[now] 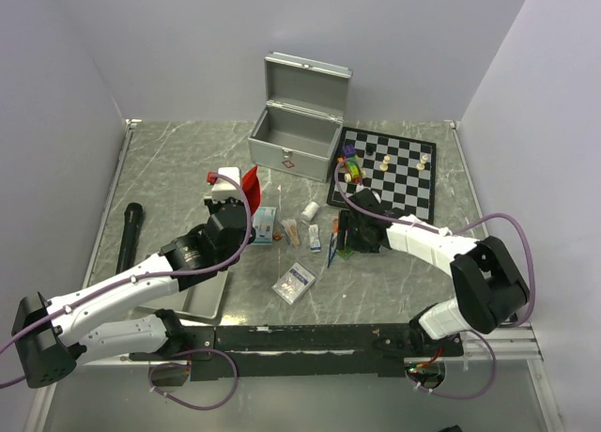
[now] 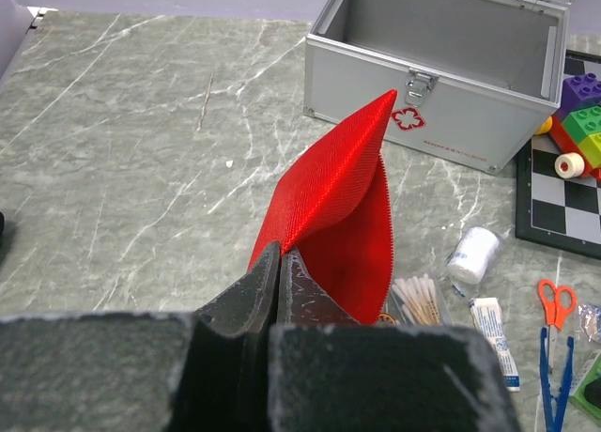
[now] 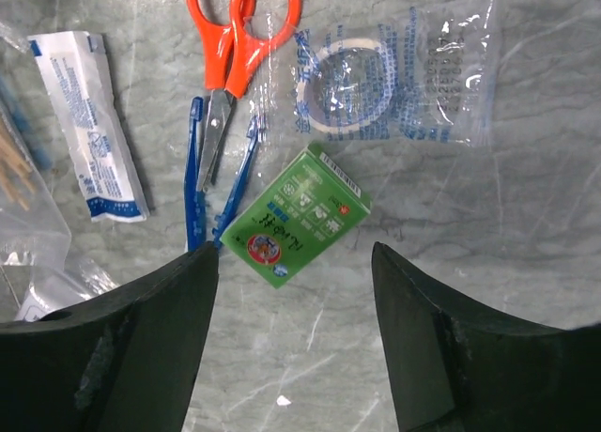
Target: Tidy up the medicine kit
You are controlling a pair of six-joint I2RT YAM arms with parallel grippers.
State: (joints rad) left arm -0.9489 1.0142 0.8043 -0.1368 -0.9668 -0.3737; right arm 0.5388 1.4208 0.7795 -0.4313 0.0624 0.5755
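The medicine kit (image 1: 293, 143) is a silver metal case standing open at the back, its lid up; in the left wrist view the medicine kit (image 2: 441, 84) shows a latch and a red cross mark. My left gripper (image 2: 279, 255) is shut on the edge of a red fabric pouch (image 2: 336, 202), held above the table short of the case. The right gripper (image 3: 293, 251) hangs open just over a small green box (image 3: 296, 214) lying flat on the table. Beside the box lie orange scissors (image 3: 235, 47), blue tweezers (image 3: 195, 183) and a bagged tape roll (image 3: 394, 84).
A chessboard (image 1: 394, 174) with pieces and toy bricks (image 1: 350, 167) lies right of the case. Loose supplies sit mid-table: bandage roll (image 1: 311, 209), cotton swabs (image 2: 420, 300), sachet (image 3: 89, 122), pill packet (image 1: 294, 282). A grey tray (image 1: 205, 300) and a black cylinder (image 1: 129, 235) lie left.
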